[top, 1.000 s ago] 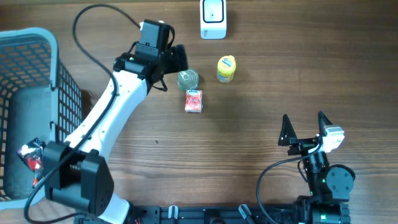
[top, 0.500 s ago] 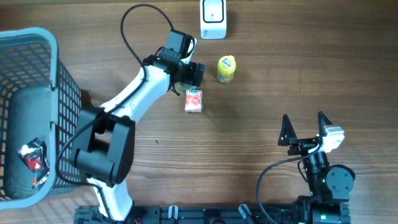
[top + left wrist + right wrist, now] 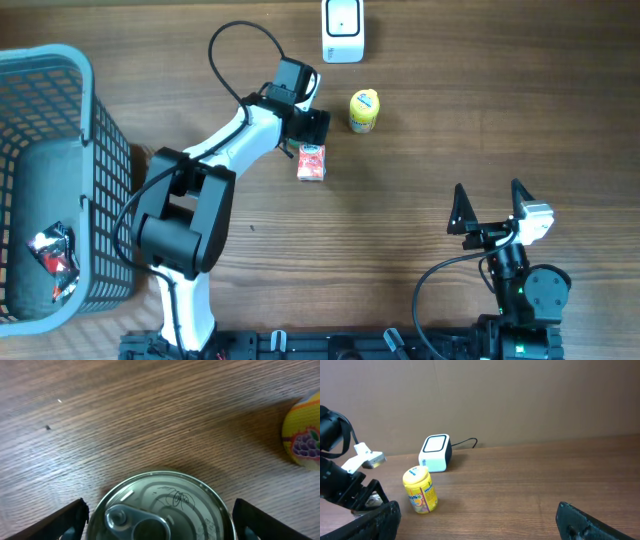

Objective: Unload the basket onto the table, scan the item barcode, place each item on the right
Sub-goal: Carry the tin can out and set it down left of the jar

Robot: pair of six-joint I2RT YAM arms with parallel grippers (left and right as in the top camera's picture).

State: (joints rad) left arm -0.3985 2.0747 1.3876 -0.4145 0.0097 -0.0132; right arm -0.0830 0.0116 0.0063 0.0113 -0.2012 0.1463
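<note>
While two fingers [image 3: 70,521] flank one can [image 3: 160,510], one bottle [image 3: 303,430] stands near.

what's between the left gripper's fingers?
The can, upright with its pull-tab lid showing, sits between the fingers of the open left gripper. The left wrist view shows this; in the overhead view the gripper hides the can.

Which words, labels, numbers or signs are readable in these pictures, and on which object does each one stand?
"me": the start of a word on the yellow bottle; the rest curves out of sight.
Print on the red packet: too small to read.
Marks on the can lid: faint, not legible.
On the white scanner: no readable text.
</note>
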